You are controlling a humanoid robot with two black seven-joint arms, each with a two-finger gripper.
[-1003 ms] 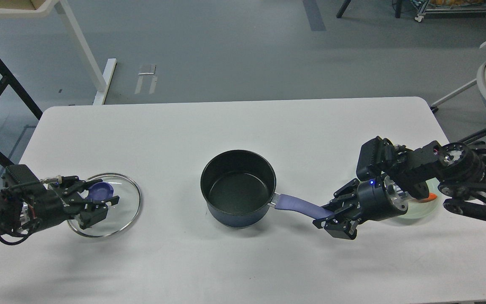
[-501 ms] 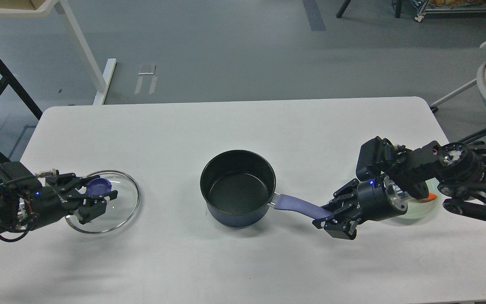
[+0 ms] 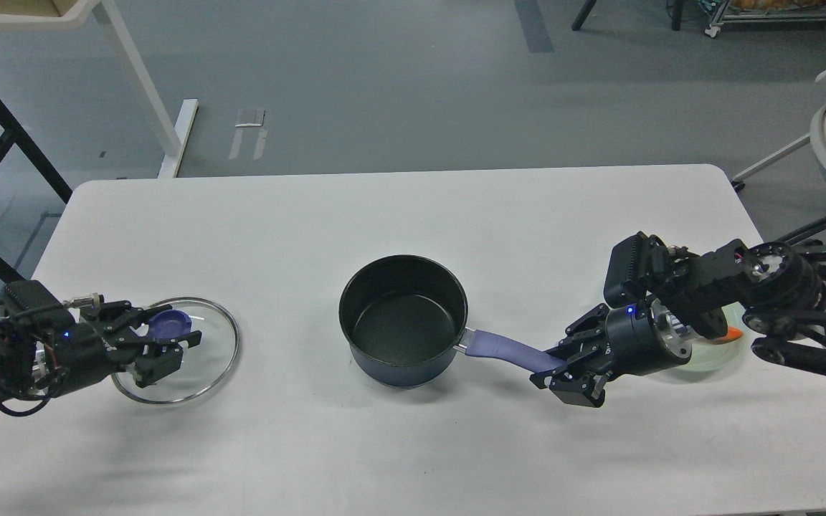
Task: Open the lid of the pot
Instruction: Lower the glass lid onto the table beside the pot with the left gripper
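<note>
The dark blue pot (image 3: 402,322) stands open and empty at the table's middle, its purple handle (image 3: 502,349) pointing right. My right gripper (image 3: 560,367) is shut on the end of the handle. The glass lid (image 3: 201,358) with its blue knob (image 3: 171,324) lies on the table at the left, apart from the pot. My left gripper (image 3: 162,344) is over the lid's left part with its fingers closed on the knob, pinching it.
The white table (image 3: 413,215) has a pale green plate (image 3: 721,351) with something orange on it at the right, partly hidden under my right arm. The table's left edge is close to my left arm.
My left gripper has drawn back slightly to the left over the lid. The lid stays where it is. The right gripper, the pot and the handle have not moved.
</note>
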